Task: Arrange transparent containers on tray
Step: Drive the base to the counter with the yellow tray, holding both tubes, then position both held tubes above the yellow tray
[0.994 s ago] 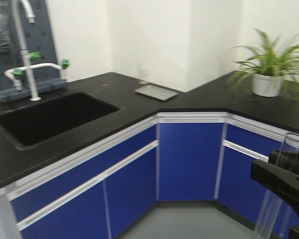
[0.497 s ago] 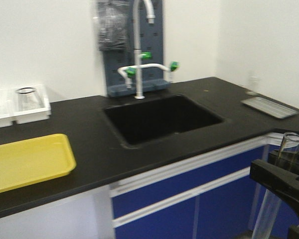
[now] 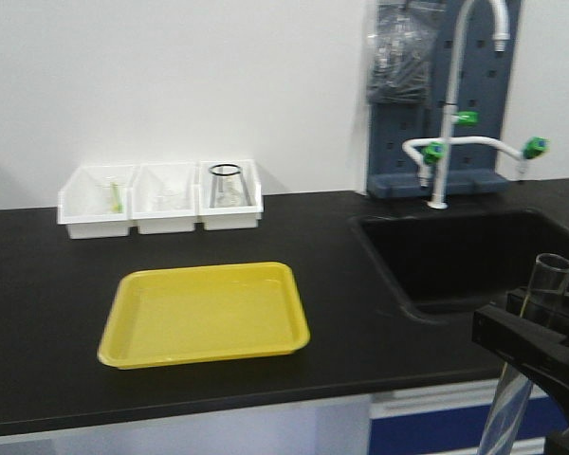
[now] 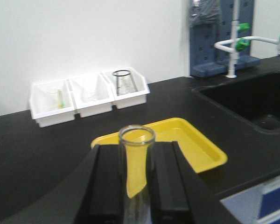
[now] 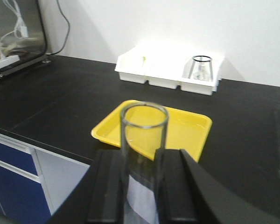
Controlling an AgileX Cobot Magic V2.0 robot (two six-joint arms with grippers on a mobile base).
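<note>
My left gripper [image 4: 136, 161] is shut on an upright clear test tube [image 4: 136, 140], its round rim just above the black fingers. In the right wrist view my right gripper [image 5: 143, 163] is likewise shut on a second clear tube [image 5: 144, 126]. That tube [image 3: 553, 280] and the right gripper [image 3: 536, 330] show at the lower right of the front view. The yellow tray [image 3: 204, 318] lies on the black counter with nothing in it. It appears beyond the tubes in both wrist views, tray [image 4: 200, 149] and tray [image 5: 191, 128].
Three white open-front bins [image 3: 161, 199] stand against the wall behind the tray, and the right one holds a glass flask [image 3: 226, 185]. A black sink [image 3: 474, 256] with a white faucet [image 3: 450, 114] lies to the right. The counter's front edge [image 3: 218, 412] is near.
The front view has swung left along the counter, from the corner with the plant, past the sink, to the tray and bins. The tube in the right gripper keeps its place in the picture.
</note>
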